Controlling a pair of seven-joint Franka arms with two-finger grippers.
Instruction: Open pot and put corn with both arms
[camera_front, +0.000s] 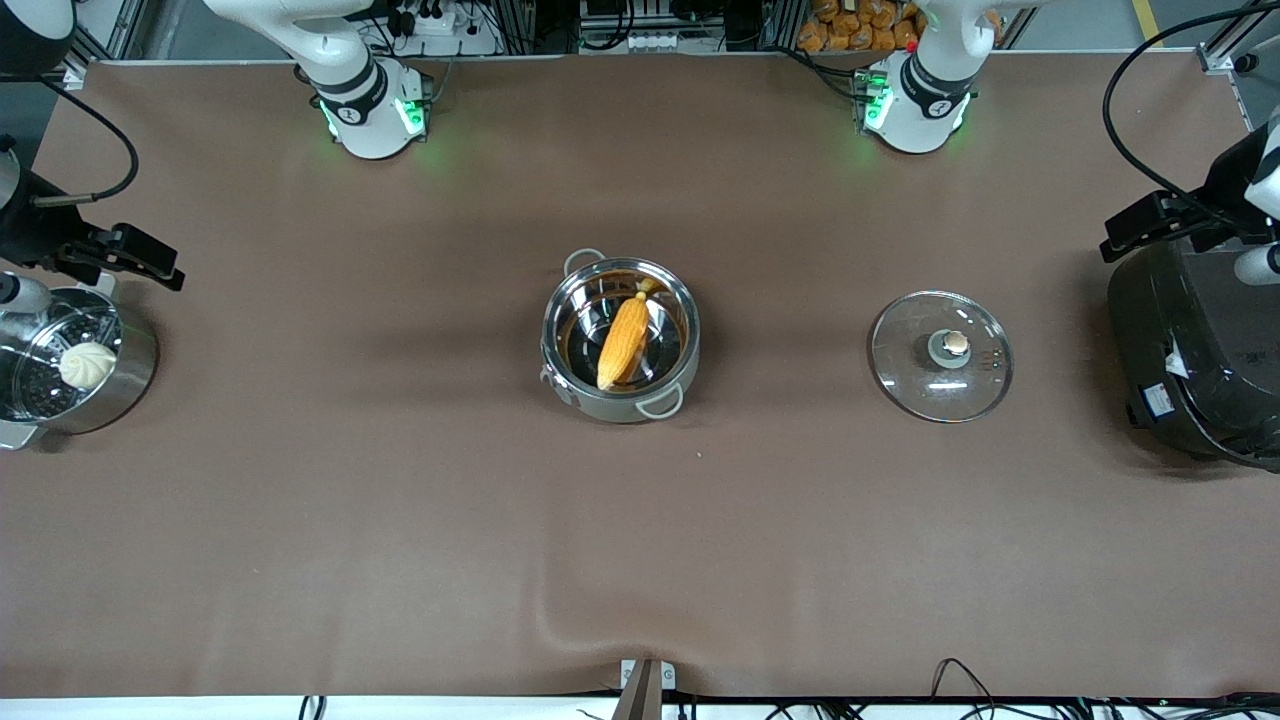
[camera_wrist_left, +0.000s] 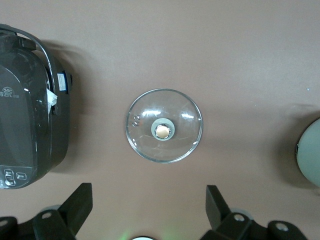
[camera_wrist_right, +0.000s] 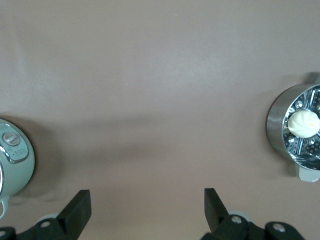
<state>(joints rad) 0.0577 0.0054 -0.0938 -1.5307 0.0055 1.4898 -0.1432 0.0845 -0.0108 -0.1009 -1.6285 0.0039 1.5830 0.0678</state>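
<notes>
Corn in pot, lid beside; both grippers open, empty, well apart

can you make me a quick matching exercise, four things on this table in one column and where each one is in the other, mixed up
Things:
1. corn
2. glass lid
3. white bun
4. black rice cooker

Places:
a. at the left arm's end of the table
b. in the steamer pot
c. flat on the table, between pot and rice cooker
d. inside the pot

Pairs: 1-d, 2-c, 3-b, 4-a
</notes>
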